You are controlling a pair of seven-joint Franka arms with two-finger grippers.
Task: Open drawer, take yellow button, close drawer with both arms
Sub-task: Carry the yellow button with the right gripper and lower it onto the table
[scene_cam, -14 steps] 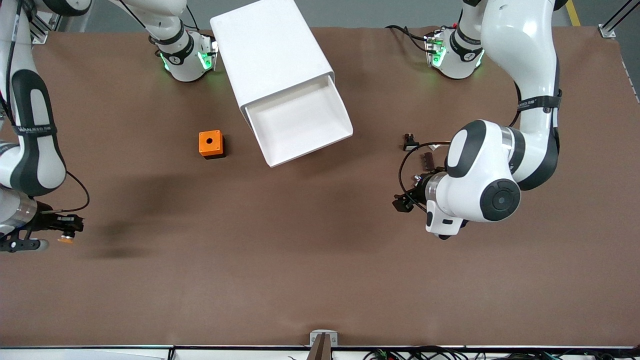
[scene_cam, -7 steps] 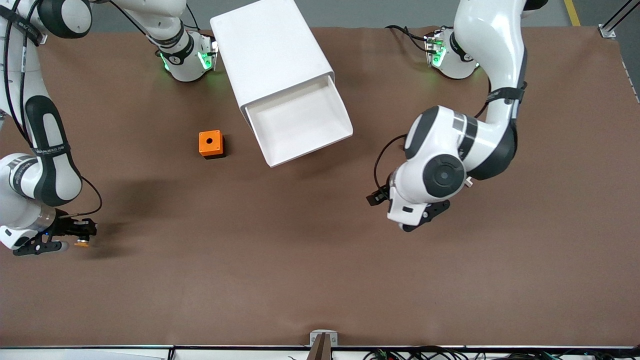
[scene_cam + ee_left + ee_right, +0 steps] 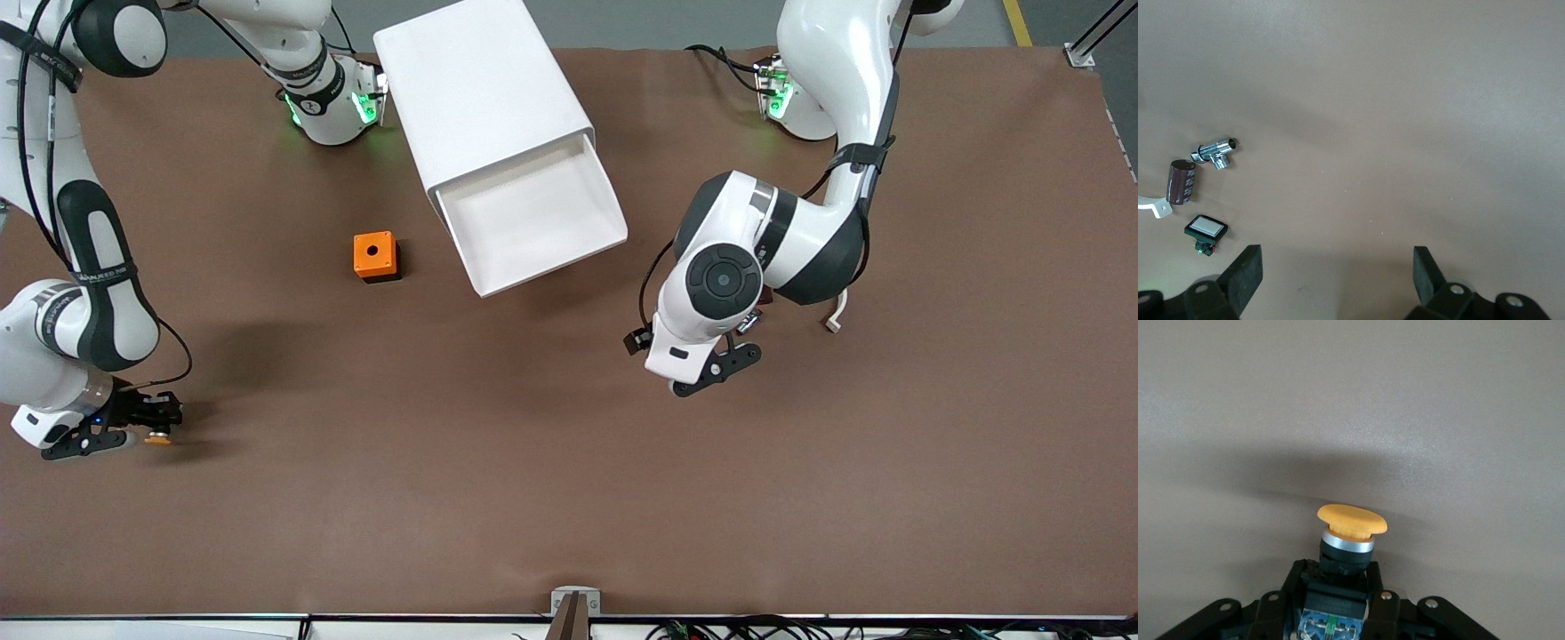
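Note:
The drawer (image 3: 533, 218) stands pulled out of the white cabinet (image 3: 480, 89) and its tray looks empty. My right gripper (image 3: 133, 427) is shut on the button (image 3: 158, 438) low over the table at the right arm's end. In the right wrist view the button's orange cap (image 3: 1351, 519) sticks out past the right gripper (image 3: 1338, 587), whose fingers clamp its black-blue body. My left gripper (image 3: 716, 369) is open and empty over bare table, off the drawer's front corner toward the left arm's end. The left wrist view shows its fingertips (image 3: 1245, 277) wide apart.
An orange cube with a round hole (image 3: 374, 255) sits beside the drawer toward the right arm's end. Small parts lie by the left gripper: a silver fitting (image 3: 1217, 153), a brown cylinder (image 3: 1180, 181), a black piece with a white face (image 3: 1205, 230), and a white bracket (image 3: 836, 318).
The left arm has swung toward the middle of the table, closer to the drawer, and now covers some of the small parts. The right gripper has come down and shifted slightly toward the middle of the table with the button.

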